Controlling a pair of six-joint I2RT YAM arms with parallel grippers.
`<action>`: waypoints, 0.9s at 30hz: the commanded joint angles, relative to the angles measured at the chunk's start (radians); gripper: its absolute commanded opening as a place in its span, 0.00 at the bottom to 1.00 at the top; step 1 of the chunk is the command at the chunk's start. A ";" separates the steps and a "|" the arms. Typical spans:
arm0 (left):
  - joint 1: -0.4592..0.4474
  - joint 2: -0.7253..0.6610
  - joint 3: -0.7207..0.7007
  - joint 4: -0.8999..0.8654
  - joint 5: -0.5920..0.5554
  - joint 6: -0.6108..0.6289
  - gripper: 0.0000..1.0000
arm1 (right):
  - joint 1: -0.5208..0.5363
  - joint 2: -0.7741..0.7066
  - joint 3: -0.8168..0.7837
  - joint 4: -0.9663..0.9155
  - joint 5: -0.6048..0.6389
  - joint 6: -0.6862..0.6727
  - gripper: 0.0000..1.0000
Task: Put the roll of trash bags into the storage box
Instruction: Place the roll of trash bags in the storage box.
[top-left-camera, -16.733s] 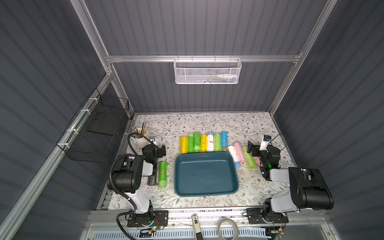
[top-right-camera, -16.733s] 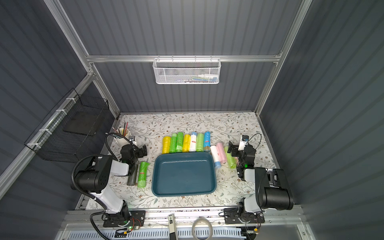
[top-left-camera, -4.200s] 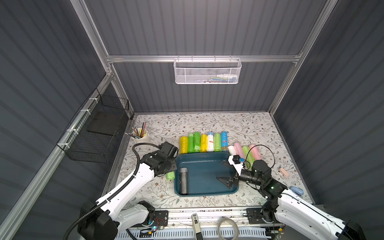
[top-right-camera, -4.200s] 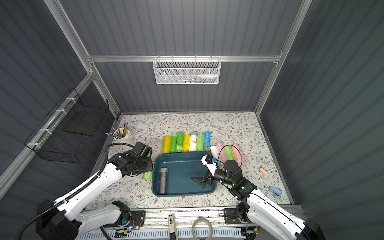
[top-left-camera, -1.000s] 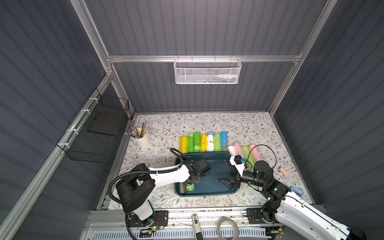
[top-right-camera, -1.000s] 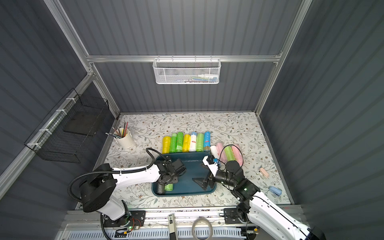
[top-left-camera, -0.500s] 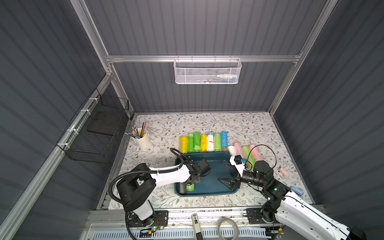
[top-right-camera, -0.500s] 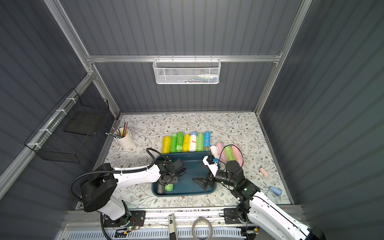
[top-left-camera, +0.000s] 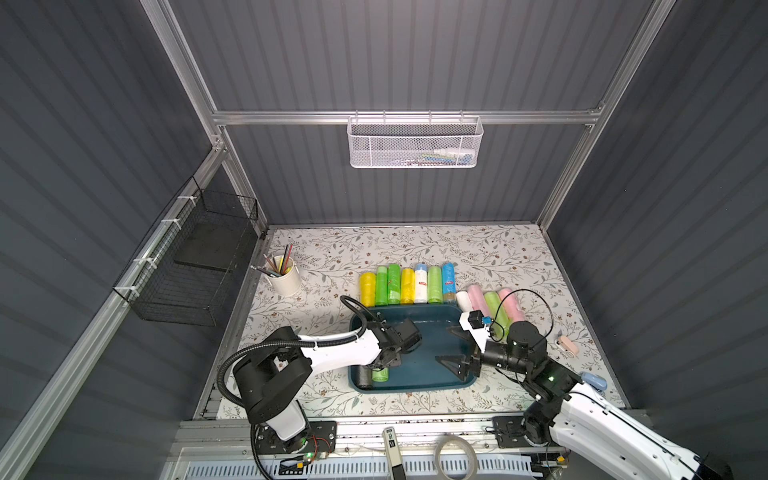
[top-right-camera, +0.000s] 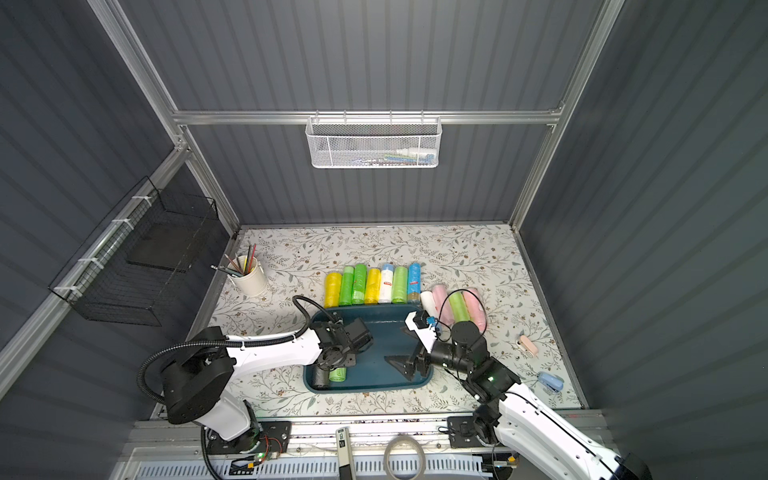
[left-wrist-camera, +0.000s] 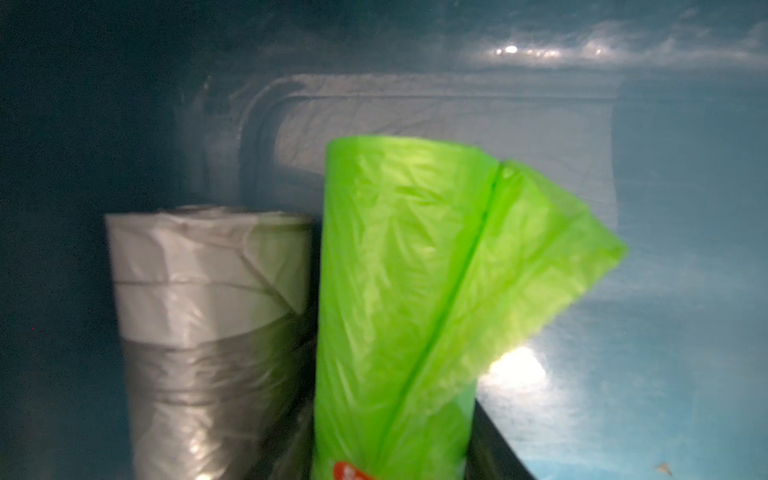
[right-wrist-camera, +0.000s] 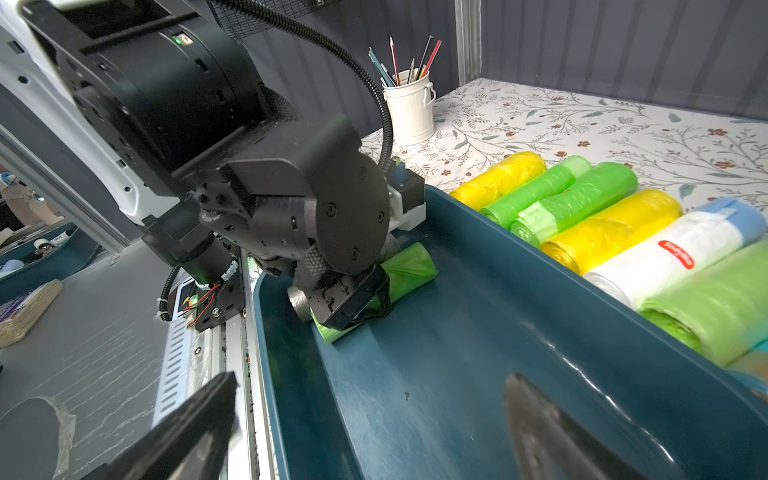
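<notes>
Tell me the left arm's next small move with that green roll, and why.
Probably open the left gripper and lift clear: the green roll it grips already lies on the tray floor beside the grey roll, so only letting go seems left.

Roll (top-left-camera: 379, 374) inside storage box (top-left-camera: 426, 360)

grn roll (top-left-camera: 380, 374) now in box (top-left-camera: 415, 374)

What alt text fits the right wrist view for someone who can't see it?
The left gripper holds a green roll in its fingers, low inside the teal storage box, beside a grey roll. More coloured rolls lie on the table outside it.
</notes>
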 joint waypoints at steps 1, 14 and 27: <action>-0.002 0.004 0.019 -0.043 -0.034 0.011 0.50 | 0.004 0.000 -0.001 0.017 -0.009 0.005 0.99; -0.002 -0.004 0.038 -0.062 -0.045 0.019 0.52 | 0.003 0.005 0.000 0.018 -0.012 0.007 0.99; -0.004 -0.012 0.069 -0.082 -0.050 0.039 0.54 | 0.004 0.004 -0.001 0.020 -0.017 0.006 0.99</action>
